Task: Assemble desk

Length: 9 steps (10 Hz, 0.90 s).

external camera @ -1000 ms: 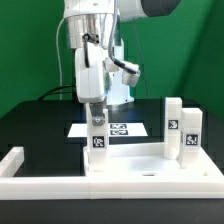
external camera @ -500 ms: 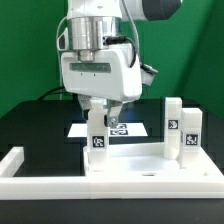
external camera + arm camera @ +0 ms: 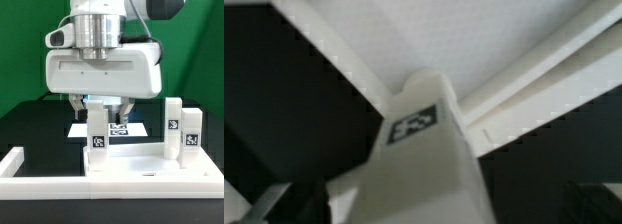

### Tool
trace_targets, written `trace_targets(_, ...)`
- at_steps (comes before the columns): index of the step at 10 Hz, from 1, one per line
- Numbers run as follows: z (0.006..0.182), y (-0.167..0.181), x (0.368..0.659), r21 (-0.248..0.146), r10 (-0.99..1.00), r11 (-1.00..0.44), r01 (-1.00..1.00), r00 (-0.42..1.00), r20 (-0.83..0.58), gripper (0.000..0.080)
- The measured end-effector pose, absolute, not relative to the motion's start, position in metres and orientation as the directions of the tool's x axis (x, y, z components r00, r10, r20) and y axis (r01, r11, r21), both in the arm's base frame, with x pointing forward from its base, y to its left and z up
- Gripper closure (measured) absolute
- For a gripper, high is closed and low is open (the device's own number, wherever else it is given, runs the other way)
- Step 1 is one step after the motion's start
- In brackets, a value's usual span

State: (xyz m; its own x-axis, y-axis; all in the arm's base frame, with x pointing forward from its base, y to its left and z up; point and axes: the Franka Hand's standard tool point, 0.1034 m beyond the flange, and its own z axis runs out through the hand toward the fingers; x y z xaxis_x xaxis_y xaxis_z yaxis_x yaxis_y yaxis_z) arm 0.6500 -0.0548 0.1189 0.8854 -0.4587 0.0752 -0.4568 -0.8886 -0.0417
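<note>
Fingers (image 3: 98, 108) sit open around the leg post (image 3: 97, 133), which stands upright at the desk panel (image 3: 150, 163) corner. I turn the open gripper steadily around the still post, judging it not fully seated.

Even, bright light washed my exterior view, where the white desk panel (image 3: 150, 160) lost detail, while my wrist view was dim and blurred throughout.

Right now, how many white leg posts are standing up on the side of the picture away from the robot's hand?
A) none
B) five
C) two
C: in the exterior view, two leg posts stand upright side by side at the right, apart from the one under the gripper.
</note>
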Motion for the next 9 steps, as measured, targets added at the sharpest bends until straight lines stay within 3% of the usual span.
trace_targets(2,0.1185,-0.0521,0.6501,-0.038,-0.44,-0.898,-0.438,0.894,0.084,0.0151)
trace_targets(3,0.1182,-0.0525,0.65,-0.041,-0.471,-0.882,-0.47,0.878,0.082,0.0278)
trace_targets(4,0.1184,-0.0538,0.65,-0.039,-0.47,-0.882,-0.469,0.879,0.083,0.0278)
trace_targets(5,0.1183,-0.0574,0.6491,-0.041,-0.525,-0.851,-0.523,0.847,0.081,0.0421)
trace_targets(6,0.1182,-0.0577,0.6488,-0.047,-0.594,-0.804,-0.592,0.801,0.077,0.0509)
trace_targets(9,0.1173,-0.0584,0.6488,-0.061,-0.755,-0.655,-0.753,0.652,0.065,0.0509)
